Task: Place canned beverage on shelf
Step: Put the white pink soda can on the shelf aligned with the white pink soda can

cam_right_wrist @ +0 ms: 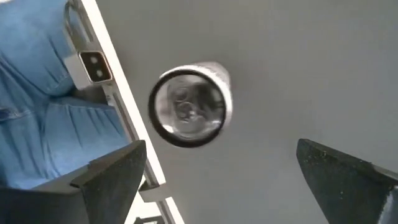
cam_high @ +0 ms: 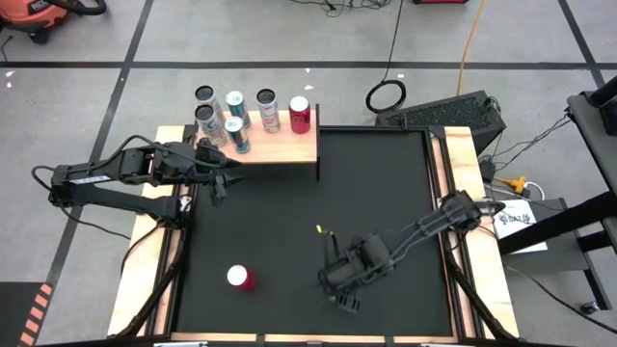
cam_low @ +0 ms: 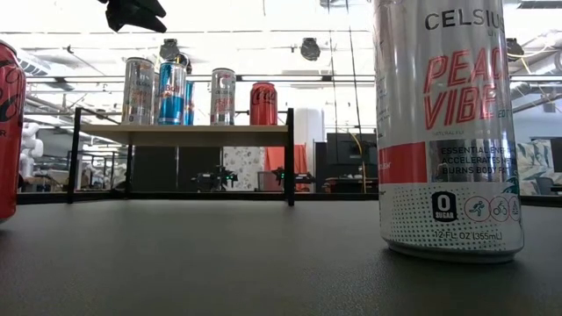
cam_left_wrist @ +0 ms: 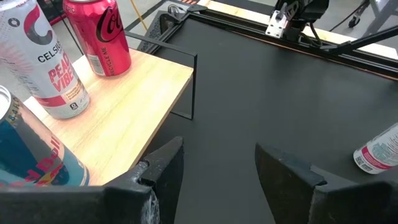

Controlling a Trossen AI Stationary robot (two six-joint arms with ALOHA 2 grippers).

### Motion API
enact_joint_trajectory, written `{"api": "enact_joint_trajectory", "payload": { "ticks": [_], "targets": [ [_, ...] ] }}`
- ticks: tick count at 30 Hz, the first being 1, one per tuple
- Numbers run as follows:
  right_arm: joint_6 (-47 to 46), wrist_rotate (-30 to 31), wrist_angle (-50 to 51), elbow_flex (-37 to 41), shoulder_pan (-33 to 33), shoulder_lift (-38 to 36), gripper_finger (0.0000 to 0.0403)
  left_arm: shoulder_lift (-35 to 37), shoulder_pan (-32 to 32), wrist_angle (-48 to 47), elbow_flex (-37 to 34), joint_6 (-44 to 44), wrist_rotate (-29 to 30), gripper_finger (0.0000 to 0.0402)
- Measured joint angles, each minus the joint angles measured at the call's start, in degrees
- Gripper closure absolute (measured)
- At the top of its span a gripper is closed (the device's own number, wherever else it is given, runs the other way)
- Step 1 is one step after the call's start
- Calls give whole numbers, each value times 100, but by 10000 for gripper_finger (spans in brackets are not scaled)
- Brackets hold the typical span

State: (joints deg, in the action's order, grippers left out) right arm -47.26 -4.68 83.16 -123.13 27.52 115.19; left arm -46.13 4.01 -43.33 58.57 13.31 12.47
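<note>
A: Shelf (cam_high: 284, 146)?

B: Far-left corner of the tabletop (cam_high: 386, 193). Pale board on thin black legs. Six cans up there: four in a row along the far side, with a red cola can (cam_high: 300, 114) at the right end and a silver Celsius can (cam_high: 268, 109) next to it. Two more sit in front, at the left end.

A: The cans left to shelve?

B: Two loose cans, a red cola can and a silver Celsius can, standing upright on the black mat. They're near the tabletop edge opposite the shelf, the cola can left of the middle and both well apart from the shelf. The right wrist view looks down on the Celsius can's silver top (cam_right_wrist: 189, 104).

A: Right gripper (cam_high: 335, 287)?

B: Low over the mat near that same edge, right of the cola can and not touching it. Fingers spread wide and released, with nothing between them (cam_right_wrist: 221, 155).

A: Left gripper (cam_high: 234, 173)?

B: Just beside the shelf's front edge, toward its left end, above the mat. Its wrist view shows the two fingers (cam_left_wrist: 163, 167) parted with only bare mat in the gap. It's empty, gripping nothing. From there the board's right end, the cola can and the Celsius can show close by.
</note>
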Motion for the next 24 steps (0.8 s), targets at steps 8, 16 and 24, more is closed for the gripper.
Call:
{"api": "enact_joint_trajectory", "payload": {
  "ticks": [8,16,24],
  "targets": [
    [265,25,-716,2,95,188,5,0,0,0,-2,-3,-7,201],
    [480,40,-602,0,35,369,5,0,-2,-2,0,-12,-31,201],
    [645,12,-300,0,-10,698,5,0,-2,-4,0,-12,-37,201]
  ]
}}
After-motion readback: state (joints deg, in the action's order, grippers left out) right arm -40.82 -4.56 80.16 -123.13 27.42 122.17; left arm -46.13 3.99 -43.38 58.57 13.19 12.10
